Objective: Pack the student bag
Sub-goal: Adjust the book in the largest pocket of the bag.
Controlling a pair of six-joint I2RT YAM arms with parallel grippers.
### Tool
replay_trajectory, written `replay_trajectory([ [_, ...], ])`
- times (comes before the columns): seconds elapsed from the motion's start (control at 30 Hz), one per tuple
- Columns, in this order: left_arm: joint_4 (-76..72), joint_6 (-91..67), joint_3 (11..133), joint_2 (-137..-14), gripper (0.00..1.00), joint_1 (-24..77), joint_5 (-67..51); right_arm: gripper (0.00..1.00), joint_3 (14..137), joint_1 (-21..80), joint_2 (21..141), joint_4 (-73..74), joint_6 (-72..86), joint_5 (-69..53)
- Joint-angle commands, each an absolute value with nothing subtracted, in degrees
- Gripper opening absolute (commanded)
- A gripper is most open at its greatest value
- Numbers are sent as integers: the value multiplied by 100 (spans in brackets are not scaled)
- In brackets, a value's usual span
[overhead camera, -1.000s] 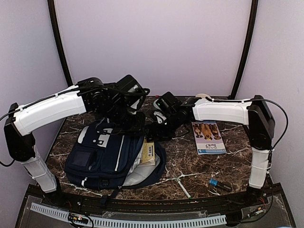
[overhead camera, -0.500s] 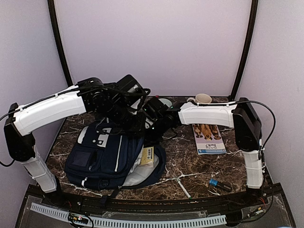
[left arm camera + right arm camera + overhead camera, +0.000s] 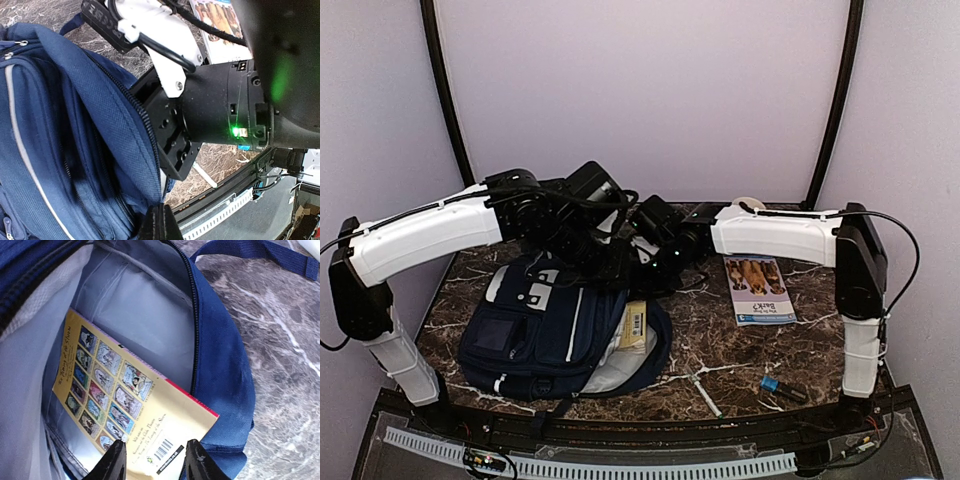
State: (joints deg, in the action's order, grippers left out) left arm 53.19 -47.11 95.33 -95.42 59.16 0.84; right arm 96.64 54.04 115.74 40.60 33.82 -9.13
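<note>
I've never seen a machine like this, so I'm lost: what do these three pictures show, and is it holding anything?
It's a robot: a left arm and a right arm bolted to a marble table. The wide picture looks down from above; the other two come from a camera on each wrist. The left gripper seems to pinch the rim of the student bag, holding it open. The right gripper is open and empty, hovering over a yellow book inside. A dog booklet lies on the table.
</note>
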Motion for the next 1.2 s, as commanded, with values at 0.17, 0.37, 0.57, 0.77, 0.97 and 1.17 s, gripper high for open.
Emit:
replay_trajectory([
  [0.17,4956,-4650,9492,-9128,0,5959,17,45,9593,5379,11660,3954,3298,-843],
  [0.37,4957,-4649,9501,-9099,0,5959,37,51,9522,5388,11748,4031,3213,-712],
  [0.57,4948,-4650,9517,-9098,0,5959,61,59,9318,5410,11731,3859,3231,-805],
  [0.77,4965,-4619,9583,-9163,0,5959,20,60,9340,5448,11828,3805,3220,-863],
  [0.97,4989,-4579,9682,-9250,0,5959,0,59,9563,5534,12047,3637,3274,-1192],
  [1.17,4992,-4575,9725,-9290,0,5959,-32,58,9816,5633,12310,3292,3456,-1655],
])
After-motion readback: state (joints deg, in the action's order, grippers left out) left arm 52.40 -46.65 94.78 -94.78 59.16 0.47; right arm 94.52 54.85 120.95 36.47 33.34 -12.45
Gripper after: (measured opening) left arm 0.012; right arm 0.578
